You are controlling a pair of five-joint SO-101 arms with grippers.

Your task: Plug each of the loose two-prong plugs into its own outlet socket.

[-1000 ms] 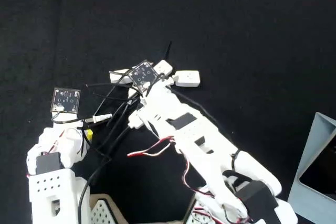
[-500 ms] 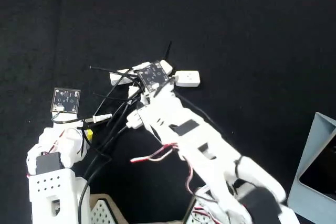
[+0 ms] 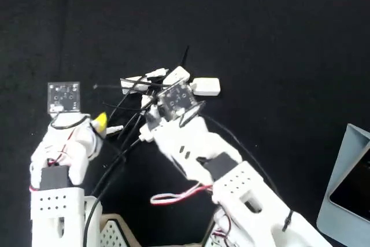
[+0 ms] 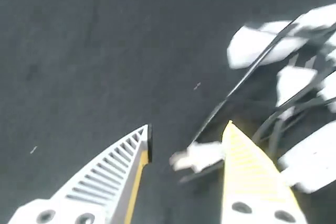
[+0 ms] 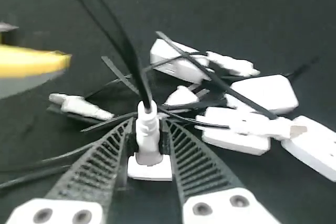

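Several white outlet blocks (image 3: 206, 87) lie bunched mid-table among black cords (image 3: 124, 143); the right wrist view has them as outlet blocks (image 5: 268, 94) too. My right gripper (image 5: 148, 124) is shut on a white two-prong plug (image 5: 148, 148), whose black cord runs up between the fingers. It hovers just short of the blocks. A second loose white plug (image 3: 113, 129) lies left of the pile. My left gripper (image 4: 187, 128) stands open above that plug (image 4: 199, 156), which sits closer to the yellow finger (image 4: 247, 166).
Tangled black cords (image 5: 210, 85) cross over the outlet blocks. A grey box (image 3: 350, 183) stands at the table's right edge. The left arm's yellow finger (image 5: 31, 61) is close beside my right gripper. Bare black cloth (image 3: 277, 44) covers the far half.
The right arm has lifted higher at the outlet pile, with the plug held. The left arm has pushed forward and its yellow finger has moved up beside the loose plug.
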